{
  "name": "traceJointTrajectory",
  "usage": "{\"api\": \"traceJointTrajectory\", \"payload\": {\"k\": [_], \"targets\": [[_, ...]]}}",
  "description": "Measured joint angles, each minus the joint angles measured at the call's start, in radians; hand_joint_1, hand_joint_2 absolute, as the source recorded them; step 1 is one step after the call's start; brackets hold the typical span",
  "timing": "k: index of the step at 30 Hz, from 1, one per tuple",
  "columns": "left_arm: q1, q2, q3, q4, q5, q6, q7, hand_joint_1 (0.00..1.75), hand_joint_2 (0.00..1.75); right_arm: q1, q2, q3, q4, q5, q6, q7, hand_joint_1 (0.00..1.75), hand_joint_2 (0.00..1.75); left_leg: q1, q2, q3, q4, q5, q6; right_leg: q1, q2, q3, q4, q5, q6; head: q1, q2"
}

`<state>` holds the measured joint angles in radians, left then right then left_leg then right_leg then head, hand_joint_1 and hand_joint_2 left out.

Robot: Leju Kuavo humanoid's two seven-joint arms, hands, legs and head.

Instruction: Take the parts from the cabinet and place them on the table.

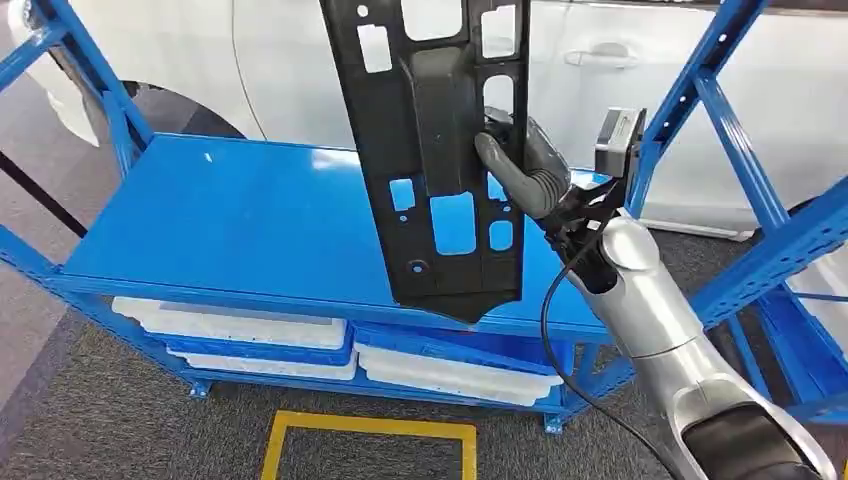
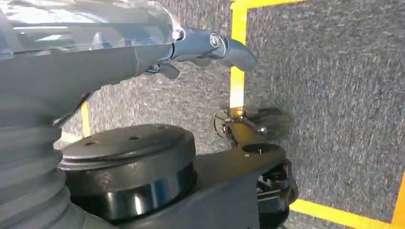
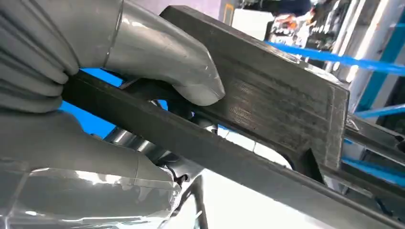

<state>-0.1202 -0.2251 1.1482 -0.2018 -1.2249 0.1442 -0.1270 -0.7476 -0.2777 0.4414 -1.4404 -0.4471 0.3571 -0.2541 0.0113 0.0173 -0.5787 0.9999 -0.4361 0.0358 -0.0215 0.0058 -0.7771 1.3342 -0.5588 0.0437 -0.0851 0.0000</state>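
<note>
Panel held upright over the blue shelf

Right hand [image 1: 525, 165] grips a black perforated panel [image 1: 435, 150], held upright above the blue shelf top [image 1: 220, 225]; white trays [image 1: 240, 330] lie below it. The right wrist view adds the grip itself: thumb [image 3: 162, 57] pressed on the panel's [image 3: 267, 95] face. In the left wrist view the left hand [image 2: 200, 47] hangs over grey carpet [image 2: 334, 95], fingers loosely extended, holding nothing.

I can read no text, label, brand, number or sign in any of my views. The black part [image 1: 440, 150] in my right hand [image 1: 525, 165] carries no legible marking, and neither does the blue shelf [image 1: 230, 220].
</note>
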Motion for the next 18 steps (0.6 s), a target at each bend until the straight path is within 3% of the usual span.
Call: {"api": "traceJointTrajectory", "payload": {"k": [1, 2, 3, 4, 5, 6, 9, 10, 11, 12, 14, 15, 16, 18], "targets": [[0.000, 0.000, 0.000, 0.000, 0.000, 0.000, 0.000, 0.00, 1.75, 0.001, 0.000, 0.000, 0.002, 0.000, 0.000, 0.000, 1.75, 1.75, 0.000, 0.010, 0.002, 0.000, -0.002, -0.002, -0.003, -0.002, 0.012, -0.026, 0.025, 0.003, 0.000, 0.000], [0.000, 0.000, 0.000, 0.000, 0.000, 0.000, 0.000, 0.00, 1.75, 0.000, 0.001, 0.000, 0.002, 0.000, 0.000, 0.000, 1.75, 1.75, 0.000, 0.019, 0.004, 0.001, -0.004, -0.004, -0.004, -0.007, 0.046, -0.091, 0.064, 0.004, 0.000, 0.000], [-0.001, 0.000, 0.000, 0.000, 0.000, -0.001, 0.000, 0.00, 1.75, -0.001, 0.002, 0.000, 0.002, 0.000, 0.000, 0.000, 1.75, 1.75, 0.001, 0.028, 0.008, 0.002, -0.008, -0.007, -0.004, -0.019, 0.099, -0.190, 0.110, 0.003, 0.000, 0.000], [-0.001, 0.000, 0.000, 0.000, -0.001, -0.001, 0.000, 0.00, 1.75, -0.003, 0.003, 0.000, 0.002, 0.000, 0.000, 0.000, 1.75, 1.75, 0.000, 0.036, 0.013, 0.005, -0.013, -0.011, -0.003, -0.049, 0.154, -0.290, 0.148, 0.000, 0.000, 0.000], [-0.001, 0.000, 0.000, 0.000, -0.002, -0.001, 0.000, 0.00, 1.75, -0.005, 0.005, 0.000, 0.002, 0.000, 0.000, 0.000, 1.75, 1.75, -0.010, 0.042, 0.013, 0.008, -0.018, -0.019, 0.013, -0.083, 0.167, -0.320, 0.131, -0.012, 0.000, 0.000], [-0.001, 0.000, 0.000, 0.000, -0.001, -0.001, 0.000, 0.00, 1.75, -0.005, 0.008, 0.000, 0.001, 0.000, 0.000, -0.001, 1.75, 1.75, -0.010, 0.047, 0.013, 0.010, -0.020, -0.021, 0.012, -0.066, 0.164, -0.322, 0.137, -0.024, 0.000, 0.000], [-0.001, 0.000, 0.000, 0.000, 0.003, -0.001, 0.000, 0.00, 1.75, -0.005, 0.012, -0.001, -0.002, 0.000, 0.002, 0.000, 1.75, 1.75, -0.010, 0.073, 0.021, 0.004, -0.024, -0.036, 0.017, -0.036, 0.159, -0.320, 0.135, -0.040, 0.000, 0.000], [-0.002, 0.000, 0.000, 0.000, 0.005, -0.001, 0.000, 0.00, 1.75, -0.007, 0.015, -0.001, -0.003, 0.000, 0.003, 0.002, 1.75, 1.75, -0.007, 0.071, 0.017, 0.011, -0.035, -0.044, 0.005, -0.027, 0.165, -0.329, 0.141, -0.050, 0.000, 0.000], [-0.004, 0.000, 0.001, 0.000, 0.008, 0.000, -0.002, 0.00, 1.75, -0.016, 0.019, -0.002, -0.003, 0.000, 0.003, 0.005, 1.75, 1.75, -0.003, 0.037, 0.007, 0.046, -0.062, -0.047, 0.006, -0.018, 0.164, -0.330, 0.142, -0.056, 0.000, 0.000], [-0.004, 0.001, 0.001, 0.000, 0.011, 0.000, -0.002, 0.00, 1.75, -0.023, 0.029, -0.002, -0.003, 0.000, 0.004, 0.007, 1.75, 1.75, -0.001, 0.016, -0.022, 0.112, -0.100, -0.048, 0.006, -0.010, 0.163, -0.330, 0.143, -0.063, 0.000, 0.000], [-0.004, 0.002, 0.002, 0.000, 0.012, 0.001, -0.002, 0.00, 1.75, -0.028, 0.040, -0.002, -0.002, 0.000, 0.004, 0.008, 1.75, 1.75, -0.001, -0.003, -0.094, 0.268, -0.164, -0.052, 0.008, 0.011, 0.163, -0.330, 0.143, -0.064, 0.000, 0.000], [-0.003, 0.002, 0.002, 0.000, 0.013, 0.002, 0.000, 0.00, 1.75, -0.028, 0.044, -0.002, 0.001, 0.000, 0.004, 0.009, 1.75, 1.75, -0.001, -0.007, -0.122, 0.319, -0.172, -0.052, 0.009, 0.021, 0.163, -0.330, 0.143, -0.064, 0.000, 0.000], [-0.003, 0.003, 0.003, 0.000, 0.014, 0.003, 0.001, 0.00, 1.75, -0.027, 0.047, -0.002, 0.003, 0.001, 0.004, 0.010, 1.75, 1.75, -0.001, -0.007, -0.127, 0.320, -0.158, -0.051, 0.009, 0.032, 0.164, -0.329, 0.143, -0.064, 0.000, 0.000], [-0.003, 0.003, 0.003, 0.000, 0.014, 0.008, 0.003, 0.00, 1.75, -0.029, 0.052, -0.001, 0.005, 0.001, 0.003, 0.009, 1.75, 1.75, 0.000, -0.013, -0.077, 0.192, -0.068, -0.047, 0.009, 0.057, 0.164, -0.324, 0.141, -0.062, 0.000, 0.000]]}}
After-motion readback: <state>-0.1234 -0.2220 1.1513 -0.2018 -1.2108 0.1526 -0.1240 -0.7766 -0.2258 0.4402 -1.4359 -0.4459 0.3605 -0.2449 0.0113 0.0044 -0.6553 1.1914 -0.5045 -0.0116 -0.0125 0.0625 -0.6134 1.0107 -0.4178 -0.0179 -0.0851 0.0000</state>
